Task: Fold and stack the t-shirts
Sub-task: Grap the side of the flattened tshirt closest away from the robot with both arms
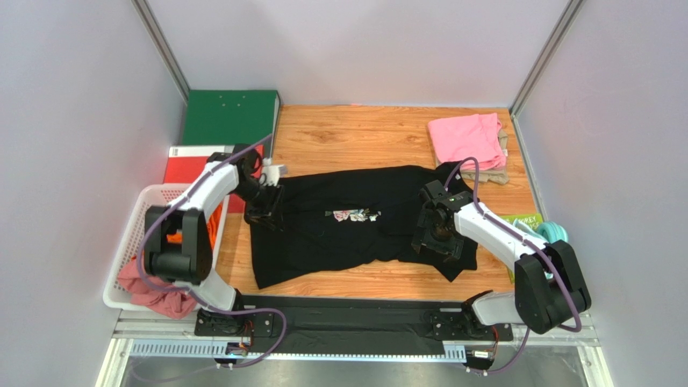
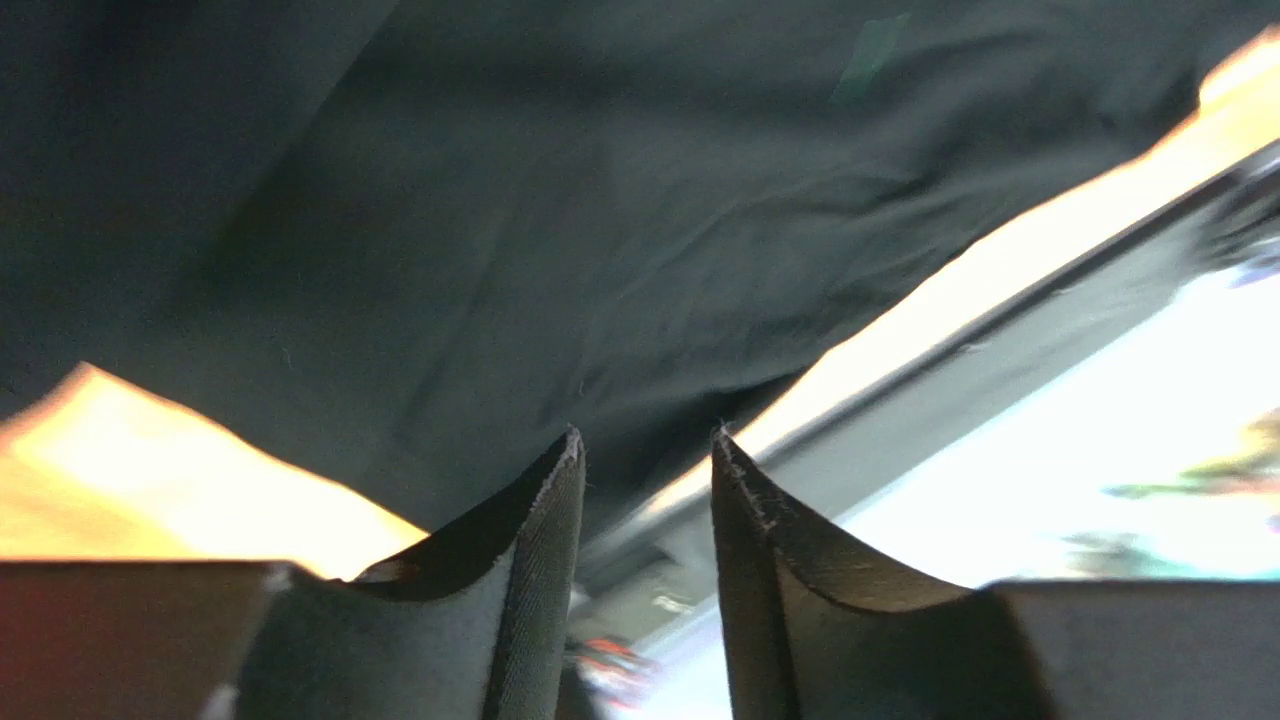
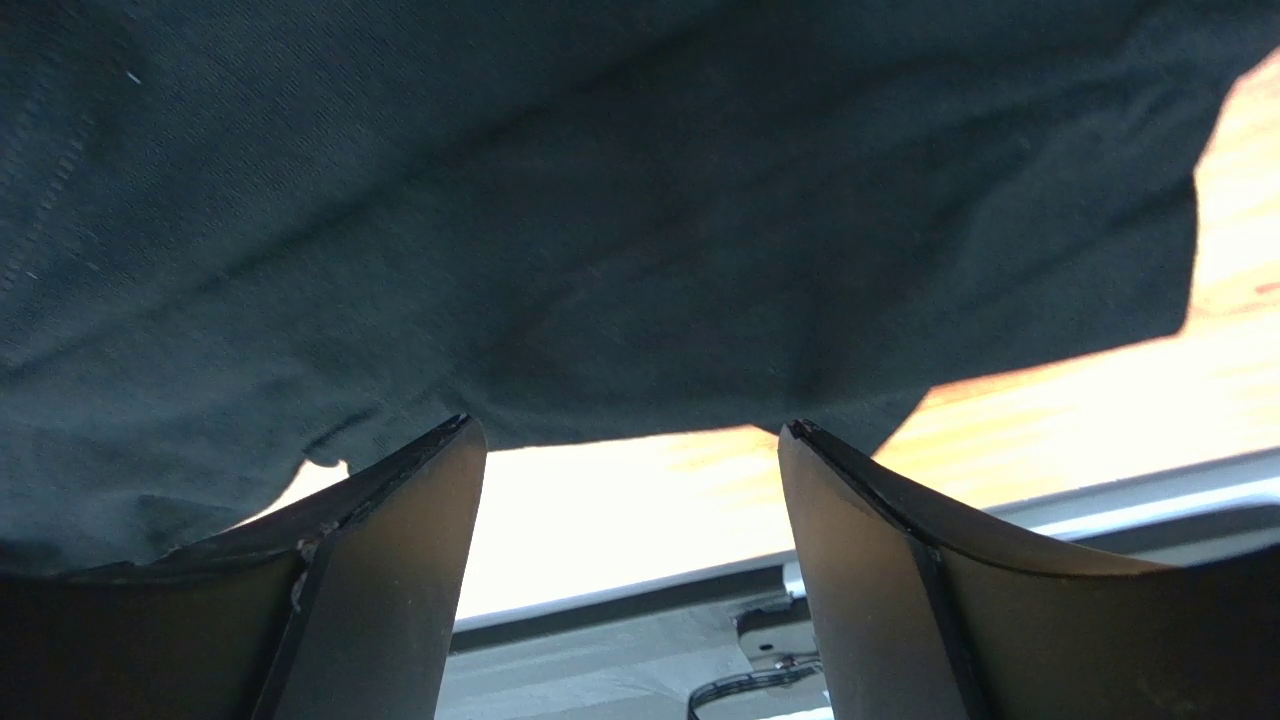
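Observation:
A large black t-shirt [image 1: 355,234] with a small pink-rose print [image 1: 353,214] lies spread across the wooden table. My left gripper [image 1: 265,211] hovers over its left edge. In the left wrist view the left gripper [image 2: 646,435] is narrowly open and empty, with black cloth [image 2: 526,225] just beyond the tips. My right gripper [image 1: 438,235] is over the shirt's right side. In the right wrist view the right gripper [image 3: 624,425] is wide open and empty, at the hem of the black cloth [image 3: 601,195]. A folded pink shirt [image 1: 467,139] lies on a beige one [image 1: 494,174] at the back right.
A white basket [image 1: 133,222] at the left holds an orange shirt [image 1: 216,219] and a dusty-rose one [image 1: 153,294]. A green binder [image 1: 230,117] and a red binder [image 1: 182,165] lie at the back left. A teal coiled bundle [image 1: 553,232] sits at the right edge.

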`<state>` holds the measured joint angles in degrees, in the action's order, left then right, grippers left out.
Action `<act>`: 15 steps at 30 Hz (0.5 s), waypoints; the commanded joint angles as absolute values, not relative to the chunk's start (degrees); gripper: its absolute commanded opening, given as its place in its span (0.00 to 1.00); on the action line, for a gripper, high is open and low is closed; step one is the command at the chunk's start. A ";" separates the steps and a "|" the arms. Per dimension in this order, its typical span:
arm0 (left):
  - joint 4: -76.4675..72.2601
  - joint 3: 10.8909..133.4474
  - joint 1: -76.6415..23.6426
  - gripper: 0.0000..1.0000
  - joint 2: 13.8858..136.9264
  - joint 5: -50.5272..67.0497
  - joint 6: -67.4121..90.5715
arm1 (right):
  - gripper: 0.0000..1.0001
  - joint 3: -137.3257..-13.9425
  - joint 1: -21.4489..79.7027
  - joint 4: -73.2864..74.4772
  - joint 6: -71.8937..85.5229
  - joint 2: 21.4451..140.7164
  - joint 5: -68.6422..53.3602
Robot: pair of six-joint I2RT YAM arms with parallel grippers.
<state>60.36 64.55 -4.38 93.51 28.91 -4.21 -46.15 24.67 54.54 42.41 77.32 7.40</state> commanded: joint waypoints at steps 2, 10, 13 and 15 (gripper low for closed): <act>57.49 62.25 -17.29 0.49 74.55 14.44 -34.23 | 0.78 -48.25 24.43 51.95 41.66 78.31 6.51; 53.61 42.29 -21.18 0.54 64.87 5.88 -52.64 | 0.79 -47.37 24.52 51.42 42.54 76.99 5.80; 53.27 39.65 -22.06 0.54 63.11 8.60 -56.15 | 0.79 -47.37 24.43 51.42 42.63 76.90 5.62; 53.61 38.33 -22.94 0.54 61.53 9.40 -59.13 | 0.79 -47.46 24.43 51.42 42.80 76.90 5.62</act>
